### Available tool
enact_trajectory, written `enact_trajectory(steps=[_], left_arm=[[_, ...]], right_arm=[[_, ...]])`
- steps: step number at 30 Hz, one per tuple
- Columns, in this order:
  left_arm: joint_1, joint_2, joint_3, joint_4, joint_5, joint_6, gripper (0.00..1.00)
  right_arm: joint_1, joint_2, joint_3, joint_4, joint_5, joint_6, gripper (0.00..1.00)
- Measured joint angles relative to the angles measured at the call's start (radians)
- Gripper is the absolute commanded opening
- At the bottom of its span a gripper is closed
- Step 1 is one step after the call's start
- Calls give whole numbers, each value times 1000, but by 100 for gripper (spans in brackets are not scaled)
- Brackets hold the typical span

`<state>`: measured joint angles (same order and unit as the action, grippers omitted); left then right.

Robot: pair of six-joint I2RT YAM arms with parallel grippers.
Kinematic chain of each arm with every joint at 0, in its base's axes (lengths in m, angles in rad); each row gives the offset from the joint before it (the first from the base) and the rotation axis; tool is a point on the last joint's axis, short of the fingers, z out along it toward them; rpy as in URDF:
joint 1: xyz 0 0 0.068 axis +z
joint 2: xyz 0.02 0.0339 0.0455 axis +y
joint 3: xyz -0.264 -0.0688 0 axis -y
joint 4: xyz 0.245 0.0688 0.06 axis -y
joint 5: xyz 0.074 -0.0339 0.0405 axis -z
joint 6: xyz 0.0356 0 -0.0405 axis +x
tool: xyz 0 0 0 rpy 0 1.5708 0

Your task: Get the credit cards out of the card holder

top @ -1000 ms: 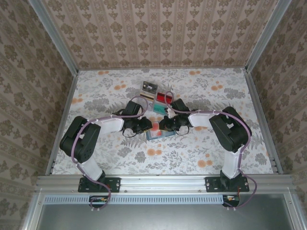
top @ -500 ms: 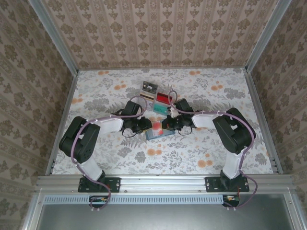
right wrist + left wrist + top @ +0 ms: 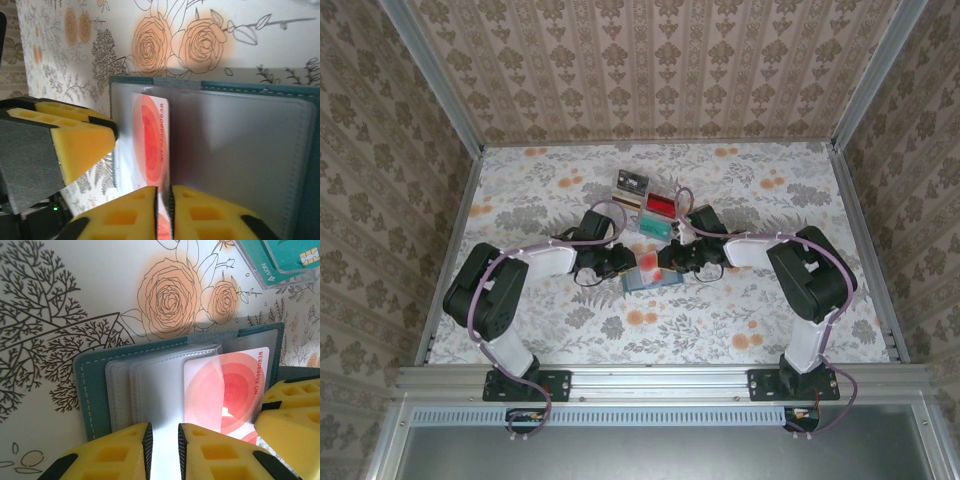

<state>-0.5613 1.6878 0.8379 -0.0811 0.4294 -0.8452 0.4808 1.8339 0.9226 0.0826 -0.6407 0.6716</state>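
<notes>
one red card (image 3: 150, 140) in right hand (image 3: 164, 194), card holder (image 3: 92, 390) under left hand (image 3: 165, 434)

- card holder (image 3: 92, 385): slate-teal cover, pale stitching, milky clear sleeves.
- credit card (image 3: 240, 385): white, red-pink concentric rings, red digits.
- second credit card (image 3: 287, 252): teal, gold chip.
- table (image 3: 100, 280): white, orange roses, grey line-drawn leaves and trees.
- left gripper (image 3: 164, 450) and right gripper (image 3: 164, 212): yellow, black pads.
- walls (image 3: 660, 70): beige damask stripes.
</notes>
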Motion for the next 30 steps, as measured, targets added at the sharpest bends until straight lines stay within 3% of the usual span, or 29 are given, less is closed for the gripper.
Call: enact_trajectory(steps=[4,13,21,26,30], left_arm=[[0,3,-4,2,-3,0,21],[0,4,-10,11,-4,0,21],[0,4,-9,11,-3,1,23],[0,-2,-3,5,-3,13,31],[-4,-36,6,-26,-13,39,45]], right_arm=[[5,1,-2,58,-41,23,27],[11,6,-2,75,-44,42,4],[2,-37,-11,3,40,11,0],[-24,-127,-27,-32,66,-6,0],[-41,-174,-28,-39,65,10,0]])
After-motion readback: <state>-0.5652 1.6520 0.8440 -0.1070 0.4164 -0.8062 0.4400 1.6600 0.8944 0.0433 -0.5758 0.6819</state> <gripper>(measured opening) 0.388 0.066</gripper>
